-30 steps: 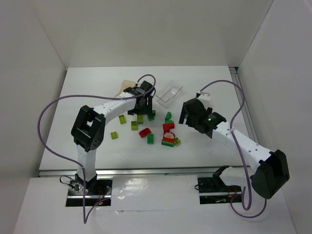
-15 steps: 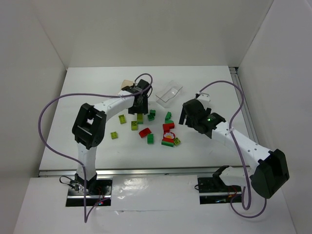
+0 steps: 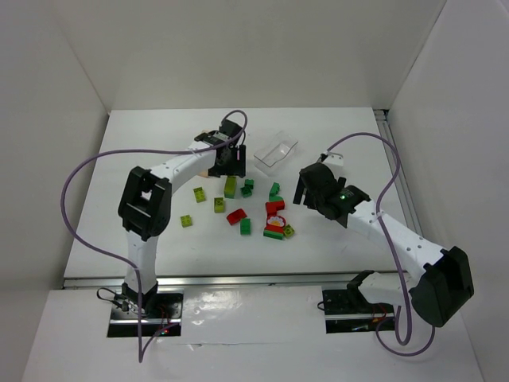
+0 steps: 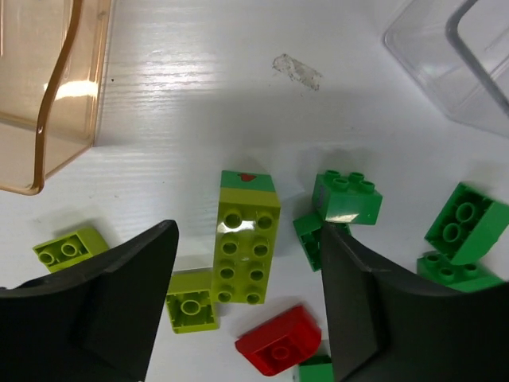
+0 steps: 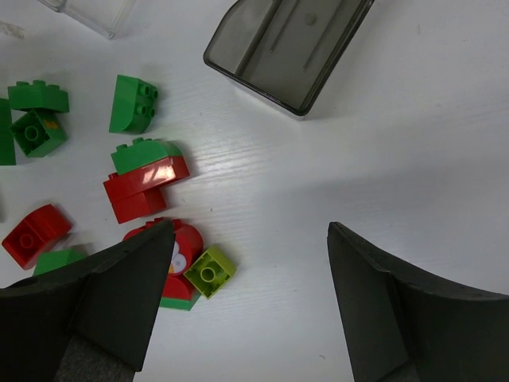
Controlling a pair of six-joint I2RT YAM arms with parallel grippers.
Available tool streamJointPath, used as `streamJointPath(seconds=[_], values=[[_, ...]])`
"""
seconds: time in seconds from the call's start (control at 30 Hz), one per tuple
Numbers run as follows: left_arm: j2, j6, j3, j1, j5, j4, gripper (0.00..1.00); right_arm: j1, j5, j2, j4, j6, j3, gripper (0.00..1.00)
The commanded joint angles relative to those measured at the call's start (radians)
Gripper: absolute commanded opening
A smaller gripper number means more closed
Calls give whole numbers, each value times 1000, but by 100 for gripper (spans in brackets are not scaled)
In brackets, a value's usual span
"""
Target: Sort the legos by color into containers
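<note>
Left wrist view: the left gripper [image 4: 248, 239] hangs above the white table [image 4: 199, 72] with its two black jaws spread wide and nothing between them but air. Directly below, lying flat with studs up, is a long lime brick [image 4: 247, 247], the likely next pick. A small lime brick [image 4: 191, 309] sits just beside its near-left corner, and a dark green brick [image 4: 346, 197] lies just to its right. The amber tub [image 4: 48, 95] stands to the far left and the clear tub [image 4: 453, 56] to the far right. To do this pick well, the gripper should probably come straight down, with the jaws straddling the brick's long sides, then close gently so the neighbours are not nudged or caught. In the right wrist view, the right gripper [image 5: 250, 239] is also spread and empty over bare table, with red bricks [image 5: 147, 187] to its left and the smoky grey tub [image 5: 286, 48] beyond.
</note>
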Motion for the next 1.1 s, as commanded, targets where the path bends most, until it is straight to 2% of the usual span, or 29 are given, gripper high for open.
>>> streamJointPath(seconds=[0.0, 0.1, 0.2, 0.4, 0.47, 0.6, 0.7, 0.73, 0.87, 0.9, 0.97, 1.0, 1.03, 1.07], values=[[9, 19, 18, 5, 17, -30, 83, 8, -1, -25, 2, 10, 11, 85], [30, 19, 7, 5, 18, -30, 83, 8, -1, -13, 2, 10, 11, 85], [58, 28, 33, 5, 18, -30, 71, 8, -10, -13, 2, 10, 20, 85], [119, 63, 90, 5, 8, -41, 63, 8, -10, -4, 2, 1, 29, 85], [119, 63, 101, 5, -1, -51, 55, 8, -10, -4, 2, 1, 29, 85], [101, 63, 101, 5, -1, -51, 26, 8, -1, 5, -7, 1, 29, 85], [61, 74, 110, 5, -1, -51, 11, 8, -1, 5, -7, 1, 29, 85], [52, 74, 119, 5, 11, -62, 0, 8, -13, 5, 2, 1, 29, 85], [-22, 151, 110, 16, 172, -59, 0, 8, -93, 5, 39, -34, 29, 85], [-78, 193, 95, 16, 294, -42, 0, 8, -124, -10, 56, -68, 20, 85], [-135, 238, 38, 28, 449, 25, 0, 8, -257, -59, 137, -118, 5, 85], [-187, 275, 23, 39, 610, 46, 0, 8, -309, -80, 170, -166, -5, 87], [-188, 290, 7, 39, 687, 66, 0, 8, -358, -103, 204, -188, -14, 87], [-224, 302, -16, 49, 759, 85, 0, 8, -471, -125, 277, -211, -26, 91]])
